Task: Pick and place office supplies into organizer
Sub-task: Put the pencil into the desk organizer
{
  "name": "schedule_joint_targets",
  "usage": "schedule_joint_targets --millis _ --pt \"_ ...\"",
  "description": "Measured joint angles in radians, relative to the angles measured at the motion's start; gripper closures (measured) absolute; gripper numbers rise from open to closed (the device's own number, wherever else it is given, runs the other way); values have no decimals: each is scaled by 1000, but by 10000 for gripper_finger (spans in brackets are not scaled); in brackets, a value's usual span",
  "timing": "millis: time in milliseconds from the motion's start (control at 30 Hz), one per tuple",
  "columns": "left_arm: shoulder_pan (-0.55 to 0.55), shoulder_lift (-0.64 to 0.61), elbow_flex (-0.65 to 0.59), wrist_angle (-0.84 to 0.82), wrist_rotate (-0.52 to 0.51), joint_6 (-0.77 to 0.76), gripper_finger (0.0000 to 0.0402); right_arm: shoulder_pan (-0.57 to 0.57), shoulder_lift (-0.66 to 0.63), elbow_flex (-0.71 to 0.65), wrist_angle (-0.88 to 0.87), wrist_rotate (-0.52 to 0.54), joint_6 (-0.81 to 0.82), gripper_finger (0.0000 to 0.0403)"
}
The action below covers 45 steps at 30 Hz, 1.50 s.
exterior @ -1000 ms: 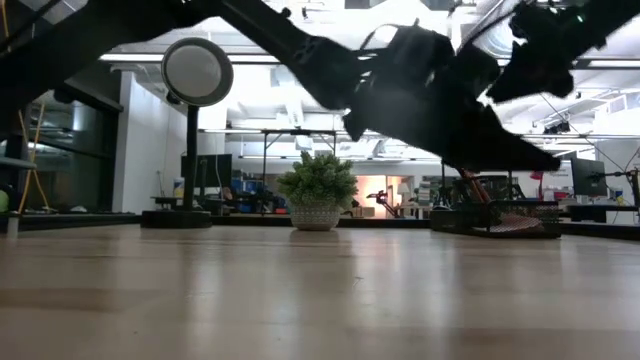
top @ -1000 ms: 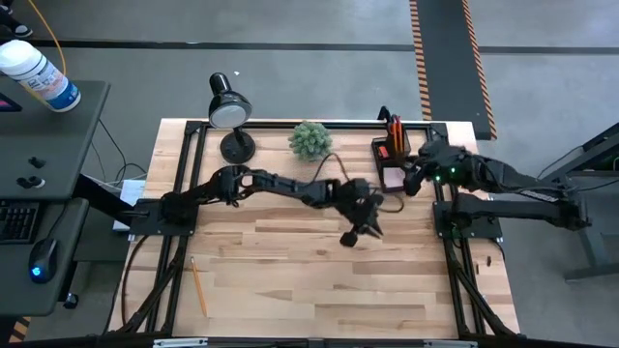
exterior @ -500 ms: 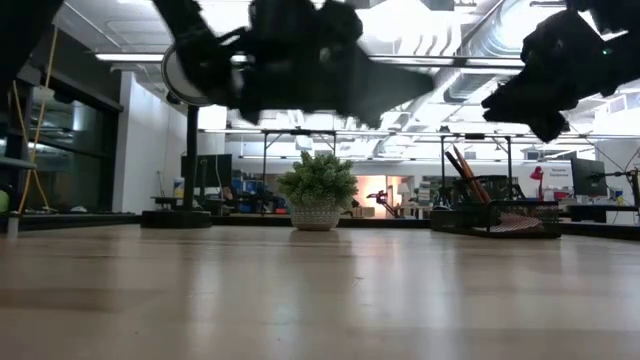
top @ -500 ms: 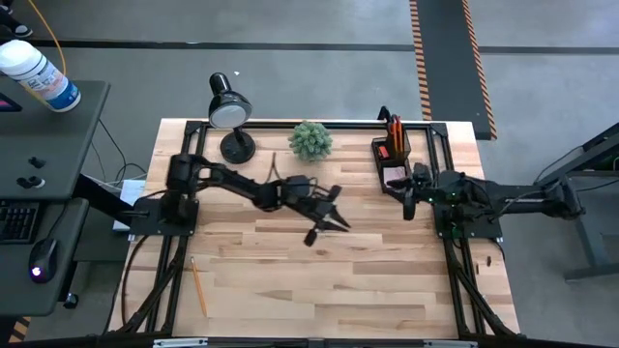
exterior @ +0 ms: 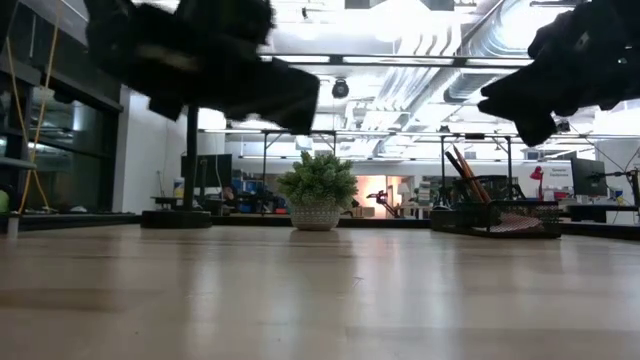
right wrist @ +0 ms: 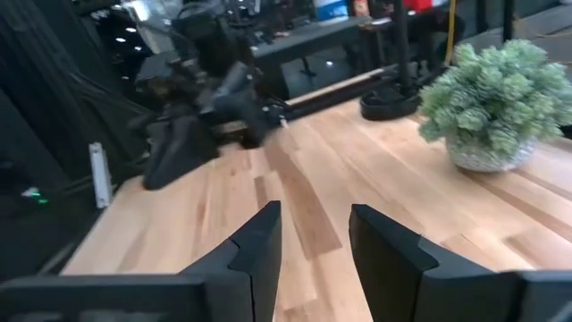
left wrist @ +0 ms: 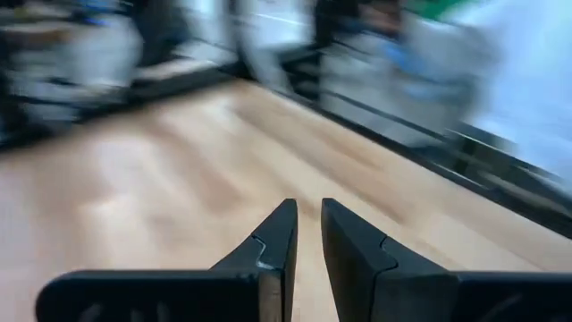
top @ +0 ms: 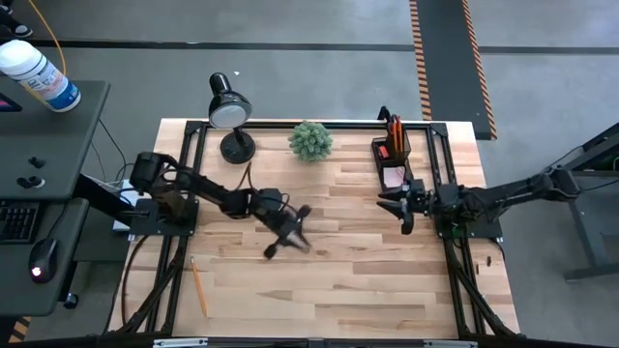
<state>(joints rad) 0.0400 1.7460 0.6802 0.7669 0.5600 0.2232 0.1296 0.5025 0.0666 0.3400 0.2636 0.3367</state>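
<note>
The black mesh organizer (top: 392, 155) stands at the table's far right and holds orange pencils (top: 395, 129), a small red piece (top: 384, 150) and a pink pad (top: 394, 176). One orange pencil (top: 197, 284) lies flat near the table's left front. My left gripper (top: 285, 239) hovers over the middle of the table, its fingers (left wrist: 279, 234) a narrow gap apart with nothing between them. My right gripper (top: 401, 208) hangs just in front of the organizer, open and empty (right wrist: 313, 207).
A black desk lamp (top: 228, 114) and a small green plant (top: 309, 140) stand along the far edge. Black frame rails (top: 184, 184) run along both sides of the table. Bare wood (top: 338, 280) spreads across the middle and front.
My left gripper has swept from the table's middle right toward the left edge, staying above the wood. My right gripper has drawn back from over the organizer toward the near edge, sunk lower and tipped to level.
</note>
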Motion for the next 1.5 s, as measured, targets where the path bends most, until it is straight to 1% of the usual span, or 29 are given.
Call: schedule_joint_targets --millis 100,133,200,267,333,433,533,700,867,967,1333,1500 --pt "-12 -35 -24 -141 146 94 357 25 33 0 16 44 -3 279" --pt "-14 -47 -26 -207 180 122 357 33 44 0 25 50 -5 279" --pt "-26 -70 -30 -370 213 194 357 45 68 0 47 67 -5 279" --pt "-44 -92 -31 -563 217 296 357 54 91 0 64 78 -10 279" --pt "-73 -115 -31 -701 207 347 357 60 114 0 85 87 -22 279" --pt "-121 -147 -31 -810 153 346 357 64 146 0 113 87 -24 279" --pt "-181 -182 -31 -825 96 306 357 64 179 0 142 91 -24 279" --pt "-295 -246 -31 -838 38 244 357 63 242 0 202 105 -22 279" --pt "-414 -299 -31 -868 -72 175 357 63 318 0 281 105 3 279" --pt "-474 -319 -30 -873 -117 126 357 63 371 0 338 105 8 279" --pt "-611 -319 -29 -873 -214 -72 358 63 580 0 534 105 25 279" --pt "-678 -319 -25 -858 -264 -111 358 63 675 1 605 104 26 279"
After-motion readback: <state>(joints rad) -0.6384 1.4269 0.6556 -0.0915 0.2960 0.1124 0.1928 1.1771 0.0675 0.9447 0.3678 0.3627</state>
